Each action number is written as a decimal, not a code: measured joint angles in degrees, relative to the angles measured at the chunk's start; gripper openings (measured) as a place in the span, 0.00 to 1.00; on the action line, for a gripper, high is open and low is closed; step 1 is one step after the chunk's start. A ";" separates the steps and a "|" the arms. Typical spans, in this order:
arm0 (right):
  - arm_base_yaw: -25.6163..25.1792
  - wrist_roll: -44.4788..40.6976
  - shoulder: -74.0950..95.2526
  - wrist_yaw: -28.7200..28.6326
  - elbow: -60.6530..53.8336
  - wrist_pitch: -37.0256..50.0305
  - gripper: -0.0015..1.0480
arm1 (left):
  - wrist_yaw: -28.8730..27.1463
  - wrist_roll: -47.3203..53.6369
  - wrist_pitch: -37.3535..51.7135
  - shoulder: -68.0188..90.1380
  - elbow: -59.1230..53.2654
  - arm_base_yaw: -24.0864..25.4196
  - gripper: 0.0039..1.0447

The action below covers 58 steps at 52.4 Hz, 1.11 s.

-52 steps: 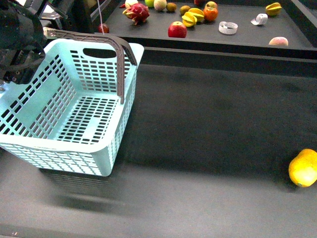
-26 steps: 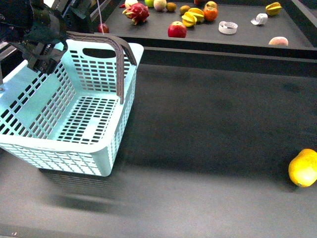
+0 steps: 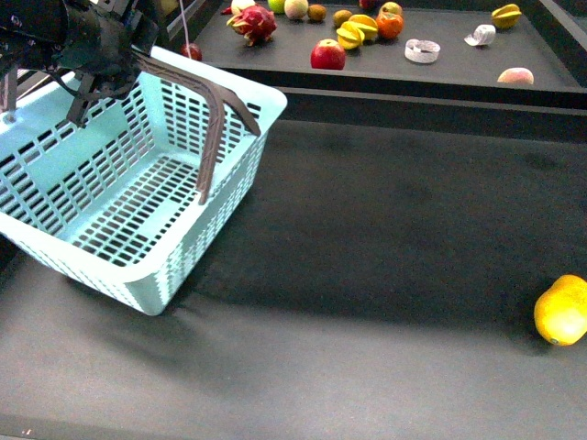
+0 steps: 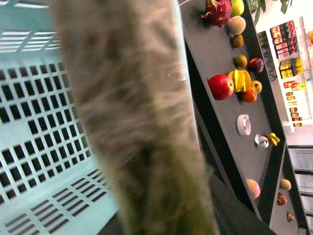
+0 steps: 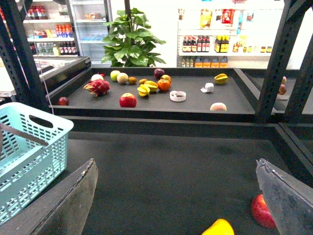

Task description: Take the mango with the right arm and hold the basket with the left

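Observation:
The pale turquoise basket (image 3: 174,266) stands at the left, turned at an angle on the dark table. My left gripper (image 3: 103,48) is shut on the basket's grey-brown handle (image 3: 213,128) at the top left. In the left wrist view that handle (image 4: 142,137) is a blurred band close to the camera, in front of the basket wall (image 4: 39,122). The yellow-orange mango (image 3: 562,310) lies at the table's right edge. My right gripper (image 5: 178,200) is open and empty, with the mango (image 5: 219,228) just below it; the right arm is out of the front view.
A raised dark shelf (image 3: 459,69) at the back carries a red apple (image 3: 328,56), a dragon fruit (image 3: 254,24), a star fruit (image 3: 353,34) and a peach (image 3: 515,77). A red fruit (image 5: 264,211) lies beside the mango in the right wrist view.
My left gripper moved across to the basket's handle. The basket then turned clockwise and still stands on the table. The mango has not moved.

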 joint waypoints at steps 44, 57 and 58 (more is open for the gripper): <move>0.00 0.00 0.00 0.00 0.00 0.00 0.92 | 12.41 22.49 18.43 -26.58 -31.23 -6.64 0.08; 0.00 0.00 0.00 0.00 0.00 0.00 0.92 | 16.83 28.33 21.46 -29.81 -33.53 -11.50 0.07; 0.00 0.00 0.00 0.00 0.00 0.00 0.92 | 17.27 28.94 21.73 -29.88 -33.59 -11.87 0.07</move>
